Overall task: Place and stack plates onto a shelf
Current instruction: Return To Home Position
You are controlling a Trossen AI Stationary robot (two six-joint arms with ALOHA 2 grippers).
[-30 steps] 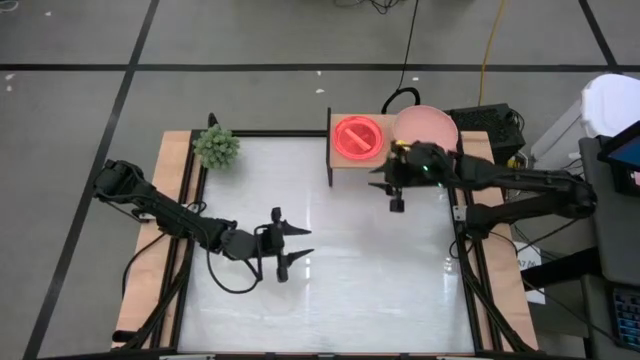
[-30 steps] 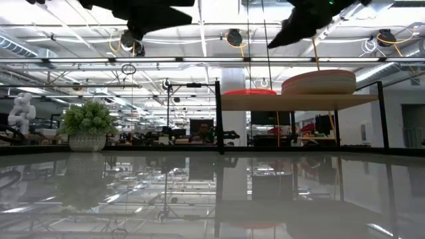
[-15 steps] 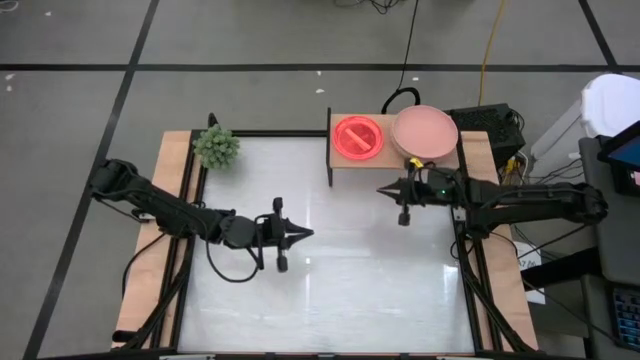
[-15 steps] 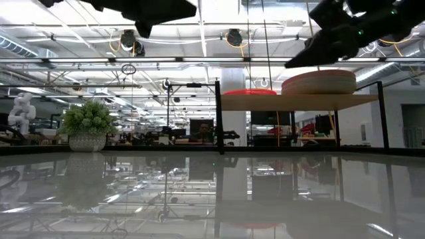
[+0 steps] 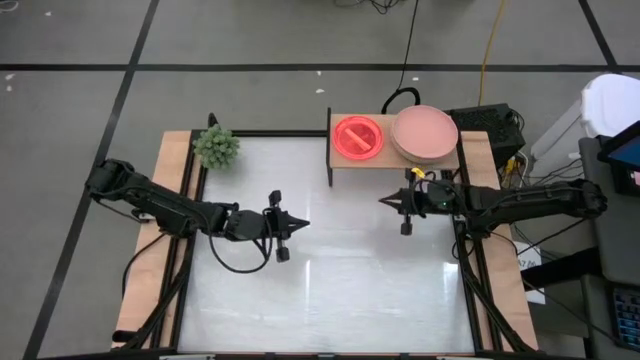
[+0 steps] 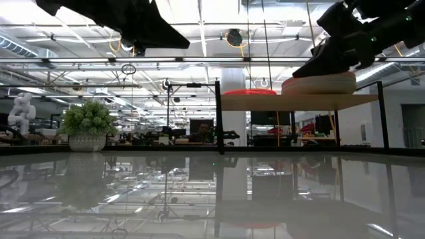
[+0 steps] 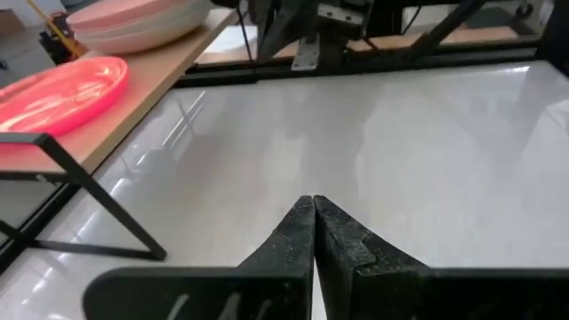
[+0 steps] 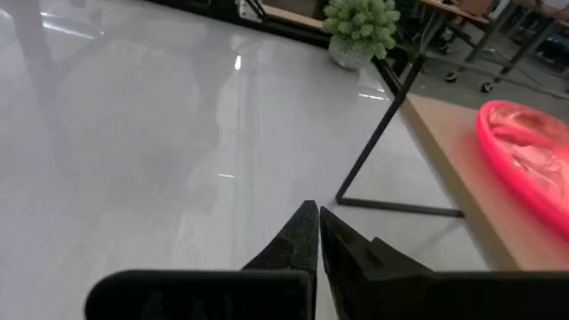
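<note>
Stacking looks done: neon plates (image 5: 357, 136) and salmon plates (image 5: 425, 131) sit on the shelf (image 5: 392, 166) just beyond your right pincer (image 5: 385, 200). It and the left pincer (image 5: 303, 222) are clenched, empty.

The table (image 5: 330, 300) bears a plant (image 5: 216, 146) and the shelf (image 5: 349, 164), holding neon plates (image 5: 357, 137) and salmon plates (image 5: 425, 132).

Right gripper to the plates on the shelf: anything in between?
Nothing visible. Right gripper, shut and empty, hangs over the white tabletop in front of the small wood-topped shelf, where the translucent neon red-pink plate and the matte salmon-pink stack sit. Left gripper waits mid-table, shut.
</note>
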